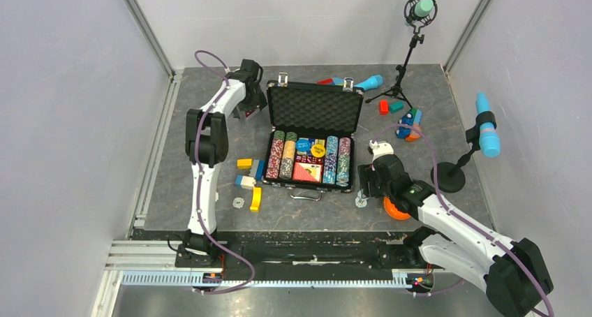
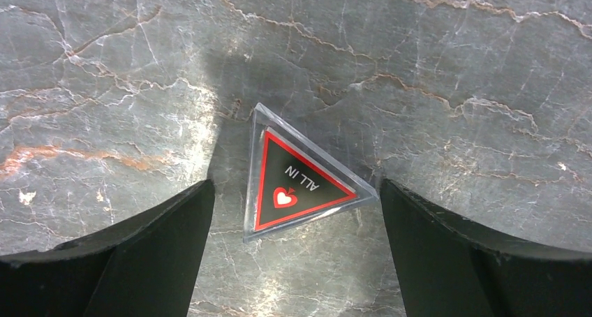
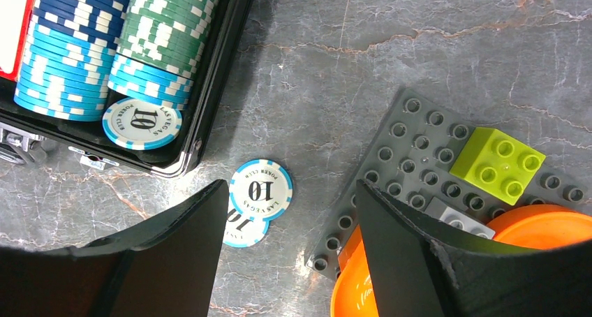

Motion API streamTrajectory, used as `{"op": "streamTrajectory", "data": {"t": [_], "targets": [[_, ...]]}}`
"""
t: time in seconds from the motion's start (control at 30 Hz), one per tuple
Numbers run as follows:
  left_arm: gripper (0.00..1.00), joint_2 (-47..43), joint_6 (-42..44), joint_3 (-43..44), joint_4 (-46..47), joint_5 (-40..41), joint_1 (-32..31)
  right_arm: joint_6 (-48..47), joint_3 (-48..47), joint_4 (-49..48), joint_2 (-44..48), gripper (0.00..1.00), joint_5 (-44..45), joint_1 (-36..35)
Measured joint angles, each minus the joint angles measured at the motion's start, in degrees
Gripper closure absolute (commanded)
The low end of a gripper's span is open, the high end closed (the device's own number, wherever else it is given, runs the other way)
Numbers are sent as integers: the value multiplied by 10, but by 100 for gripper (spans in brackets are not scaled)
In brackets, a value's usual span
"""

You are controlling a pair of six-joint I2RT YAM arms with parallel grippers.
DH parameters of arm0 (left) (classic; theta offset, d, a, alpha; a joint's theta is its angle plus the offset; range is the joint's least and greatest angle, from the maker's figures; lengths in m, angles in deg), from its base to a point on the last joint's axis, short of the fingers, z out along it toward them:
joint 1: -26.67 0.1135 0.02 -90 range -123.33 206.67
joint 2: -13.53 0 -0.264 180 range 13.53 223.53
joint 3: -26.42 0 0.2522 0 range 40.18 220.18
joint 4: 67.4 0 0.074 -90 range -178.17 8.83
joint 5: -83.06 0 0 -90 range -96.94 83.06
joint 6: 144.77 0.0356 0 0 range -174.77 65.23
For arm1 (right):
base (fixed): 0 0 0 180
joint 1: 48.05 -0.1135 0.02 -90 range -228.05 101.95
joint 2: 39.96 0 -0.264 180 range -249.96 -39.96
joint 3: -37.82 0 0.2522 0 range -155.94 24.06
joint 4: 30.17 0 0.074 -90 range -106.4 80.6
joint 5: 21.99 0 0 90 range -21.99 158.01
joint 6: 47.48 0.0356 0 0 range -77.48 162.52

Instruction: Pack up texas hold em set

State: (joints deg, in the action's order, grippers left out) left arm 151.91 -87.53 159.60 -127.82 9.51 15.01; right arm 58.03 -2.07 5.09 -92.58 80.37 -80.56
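The black case (image 1: 315,107) of the texas hold em set lies open at mid-table, with rows of coloured chips (image 1: 336,160) in its tray. My left gripper (image 1: 249,113) hangs left of the lid, open. In the left wrist view, a clear triangular "ALL IN" button (image 2: 279,160) lies flat between the open left gripper's (image 2: 297,212) fingers, untouched. My right gripper (image 1: 364,184) is at the case's front right corner (image 3: 209,107). It is open over two overlapping blue-white "10" chips (image 3: 262,188) on the table, with the right gripper (image 3: 292,191) holding nothing.
A grey studded plate (image 3: 412,149) with a lime brick (image 3: 497,161) and an orange bowl (image 3: 537,226) lie right beside the right fingers. Toy blocks (image 1: 249,170) sit left of the case. Two microphone stands (image 1: 401,72) (image 1: 450,177) stand on the right.
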Motion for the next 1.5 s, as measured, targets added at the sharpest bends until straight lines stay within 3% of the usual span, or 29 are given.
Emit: {"op": "streamTrajectory", "data": {"t": [0.33,0.93,1.5], "targets": [[10,8,-7,10,-1,0,0,-1,0,-1,-2,30,0,0],[40,7,-9,8,-1,1,0,-1,0,-5,-5,30,-1,0],[42,-43,-8,-50,-2,19,0,-1,0,-5,-3,30,-3,0]]}}
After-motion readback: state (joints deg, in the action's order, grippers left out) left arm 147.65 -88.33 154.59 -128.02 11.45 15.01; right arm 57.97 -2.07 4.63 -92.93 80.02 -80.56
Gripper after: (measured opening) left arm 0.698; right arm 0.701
